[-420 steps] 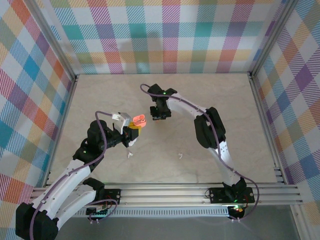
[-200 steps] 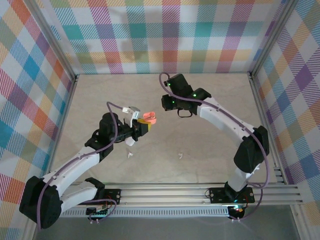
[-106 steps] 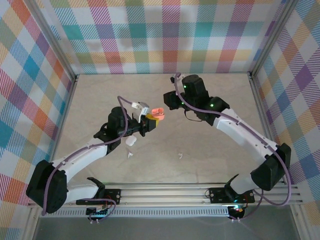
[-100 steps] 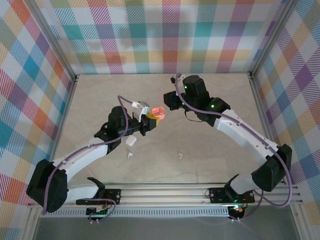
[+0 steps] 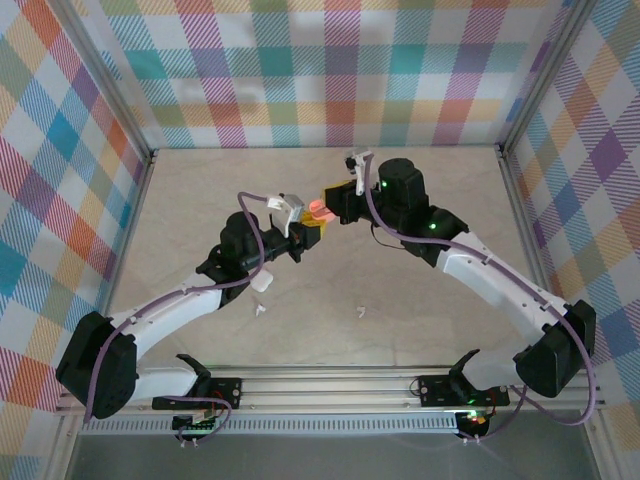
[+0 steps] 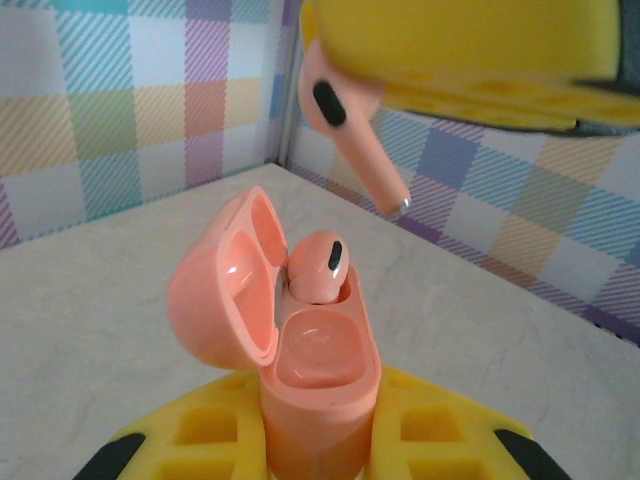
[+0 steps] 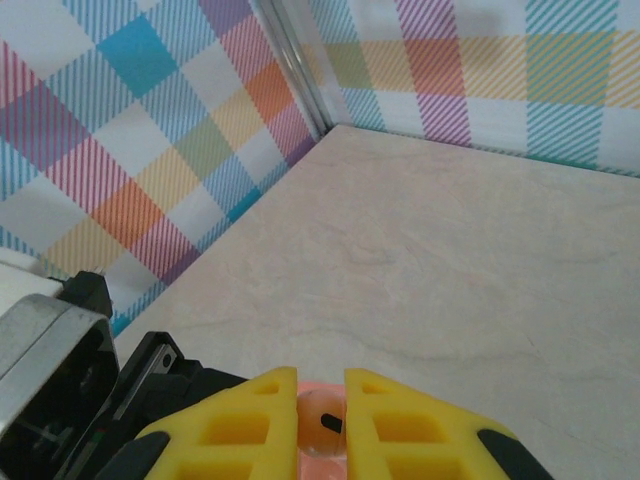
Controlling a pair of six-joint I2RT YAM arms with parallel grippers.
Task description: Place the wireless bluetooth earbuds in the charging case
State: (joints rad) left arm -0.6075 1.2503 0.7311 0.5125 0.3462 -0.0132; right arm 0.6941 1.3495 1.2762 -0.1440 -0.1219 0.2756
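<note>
The left arm (image 5: 180, 300) reaches over the middle of the tabletop (image 5: 200, 190). The left jaws are clamped on the base of the salmon-pink charging case (image 6: 312, 385), whose lid is swung open to the left in the wrist view. One pink earbud (image 6: 320, 265) sits in the farther well, and the empty well (image 6: 320, 355) lies nearer the jaws. Just above and to the right, apart from the case, the right jaws pinch the second pink earbud (image 6: 348, 125) by its head. Its stem slants down-right, so it likely needs lining up over the empty well. The walls are well clear. One white earbud (image 5: 260, 309) and another white earbud (image 5: 358, 312) lie towards the tabletop's near edge.
</note>
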